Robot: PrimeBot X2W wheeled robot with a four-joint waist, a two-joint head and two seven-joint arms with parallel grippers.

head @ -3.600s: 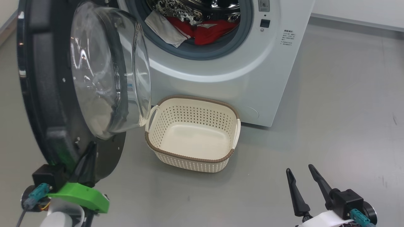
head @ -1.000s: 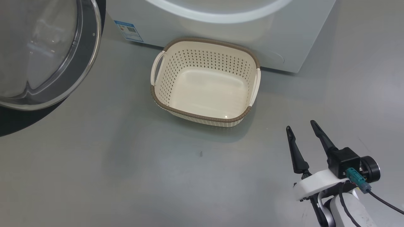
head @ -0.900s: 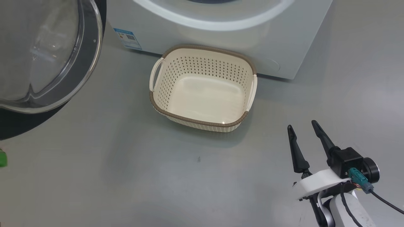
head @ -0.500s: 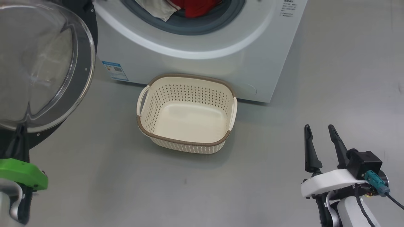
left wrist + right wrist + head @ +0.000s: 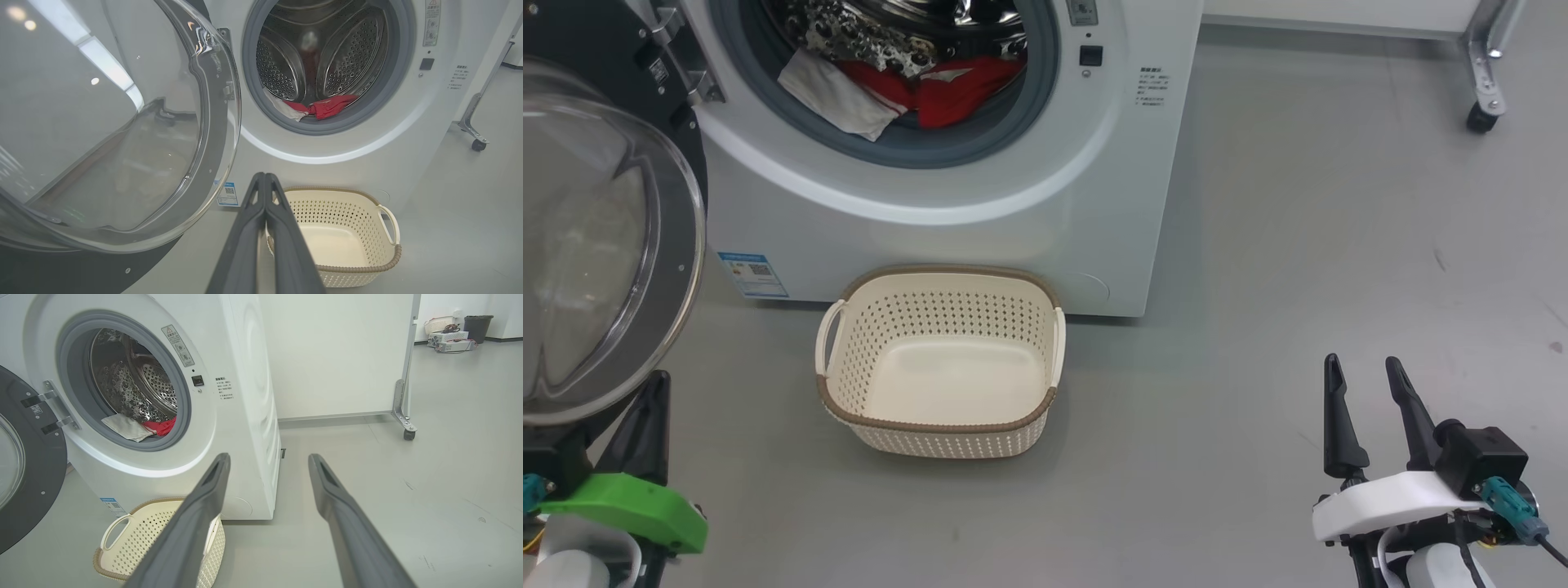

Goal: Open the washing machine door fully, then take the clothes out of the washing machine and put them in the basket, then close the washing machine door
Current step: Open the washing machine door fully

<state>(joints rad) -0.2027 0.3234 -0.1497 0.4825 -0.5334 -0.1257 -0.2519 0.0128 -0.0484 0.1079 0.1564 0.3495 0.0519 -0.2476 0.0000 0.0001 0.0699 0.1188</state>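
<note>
The washing machine (image 5: 980, 196) stands ahead with its drum open. Its door (image 5: 596, 245) is swung wide to the left, glass bowl facing me. Red and white clothes (image 5: 931, 86) lie at the drum's front lip, also seen as clothes (image 5: 322, 108) and clothes (image 5: 159, 426). The cream basket (image 5: 931, 426) sits empty on the floor against the machine's front. My left gripper (image 5: 658, 380) is shut on nothing, low beside the door's lower rim; its closed tips (image 5: 264, 176) point at the machine. My right gripper (image 5: 1362, 363) stands open at lower right, apart from everything.
Grey floor lies all around. A white panel on a wheeled metal foot (image 5: 404, 428) stands behind and right of the machine; its castor (image 5: 1480, 118) shows at top right. A dark bin (image 5: 478, 324) and boxes sit far off.
The head camera has tilted up, so the drum and clothes have come back into the picture. The door stands swung wider than before. My left gripper is still close by the door's edge.
</note>
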